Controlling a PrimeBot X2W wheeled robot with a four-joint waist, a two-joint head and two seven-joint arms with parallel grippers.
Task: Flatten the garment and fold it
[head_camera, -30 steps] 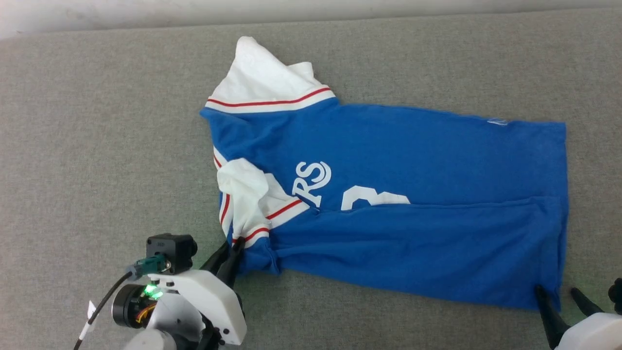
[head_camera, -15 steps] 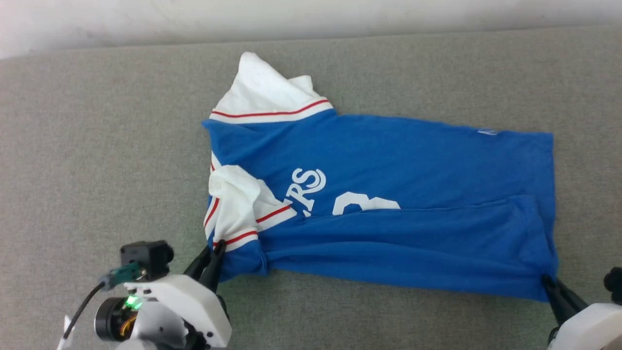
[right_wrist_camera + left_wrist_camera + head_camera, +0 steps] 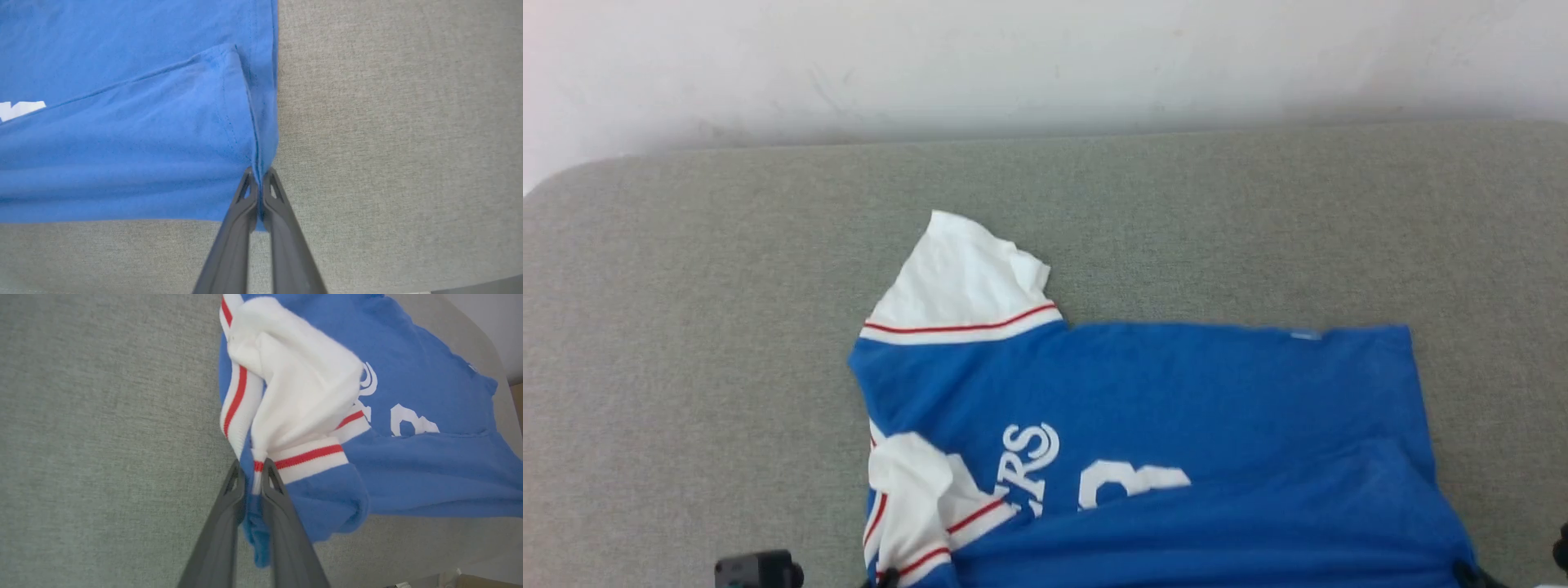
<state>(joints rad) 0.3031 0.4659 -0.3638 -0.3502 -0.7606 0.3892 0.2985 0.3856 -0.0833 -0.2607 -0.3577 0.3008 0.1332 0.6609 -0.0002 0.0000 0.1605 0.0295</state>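
Left tool [image 3: 253,470]: clamped on garment [image 3: 1160,392] at striped sleeve seam.
Right tool [image 3: 258,175]: pinched shut on hem corner.
Position: garment lies on grey bench [image 3: 686,327].
Risk: uneven pull could slip the thin hem grip.

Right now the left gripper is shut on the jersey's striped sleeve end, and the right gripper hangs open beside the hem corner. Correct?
The right gripper is not open: the right wrist view shows it shut on the hem corner of the garment. The left gripper is shut on the striped sleeve end, as stated.
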